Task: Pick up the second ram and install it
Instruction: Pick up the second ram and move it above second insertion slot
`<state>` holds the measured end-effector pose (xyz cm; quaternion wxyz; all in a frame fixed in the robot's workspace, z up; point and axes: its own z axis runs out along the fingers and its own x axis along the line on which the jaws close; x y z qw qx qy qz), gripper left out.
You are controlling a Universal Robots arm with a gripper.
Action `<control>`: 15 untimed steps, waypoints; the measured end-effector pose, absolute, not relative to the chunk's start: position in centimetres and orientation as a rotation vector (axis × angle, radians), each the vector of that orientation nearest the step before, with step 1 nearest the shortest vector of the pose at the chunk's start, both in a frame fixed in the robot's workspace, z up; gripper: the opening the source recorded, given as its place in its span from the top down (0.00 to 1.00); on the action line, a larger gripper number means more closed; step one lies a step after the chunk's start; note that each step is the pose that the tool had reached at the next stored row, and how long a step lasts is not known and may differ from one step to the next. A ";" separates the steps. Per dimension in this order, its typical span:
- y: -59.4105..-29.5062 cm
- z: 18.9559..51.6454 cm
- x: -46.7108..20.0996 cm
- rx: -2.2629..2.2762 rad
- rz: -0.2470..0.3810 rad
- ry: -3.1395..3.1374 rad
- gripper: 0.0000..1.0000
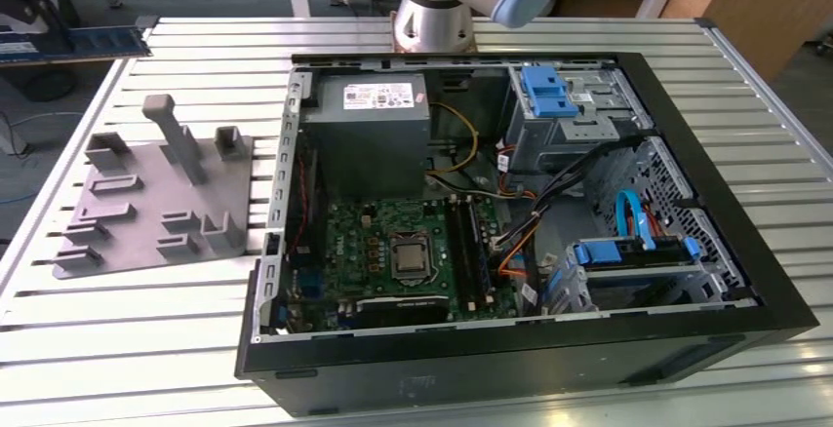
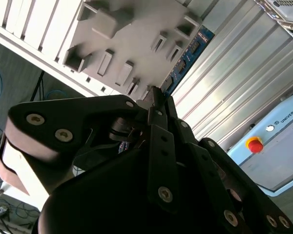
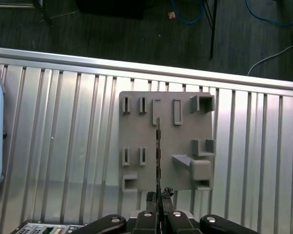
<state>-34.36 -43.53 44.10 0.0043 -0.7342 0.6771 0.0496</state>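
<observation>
In both wrist views my gripper (image 3: 158, 199) (image 2: 156, 100) is shut on the second ram (image 3: 157, 146) (image 2: 188, 54), a thin dark blue-green stick. It is seen edge-on in the first wrist view. It sticks straight out from the fingertips and hangs well above the grey fixture plate (image 3: 180, 139) (image 2: 132, 29), over the plate's row of narrow slots. In the exterior view the plate (image 1: 143, 203) lies on the slatted table at the left. The open computer case (image 1: 521, 349) stands right of it, holding the green motherboard (image 1: 377, 242) and its long black slots (image 1: 471, 247).
The arm's base (image 1: 436, 18) stands behind the case. Inside the case are a grey power supply (image 1: 371, 120), blue drive brackets (image 1: 547, 91) and loose cables (image 1: 547, 213). A pale blue control box (image 2: 278, 146) with a red button sits off the table's edge.
</observation>
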 end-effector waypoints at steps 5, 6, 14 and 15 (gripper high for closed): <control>-43.5 44.1 -32.8 -2.301 0.156 2.122 0.86; -43.5 44.1 -32.5 -2.301 0.156 2.122 0.86; -43.5 44.1 -30.0 -2.301 0.158 2.122 0.86; -43.5 44.1 -29.7 -2.301 0.158 2.122 0.86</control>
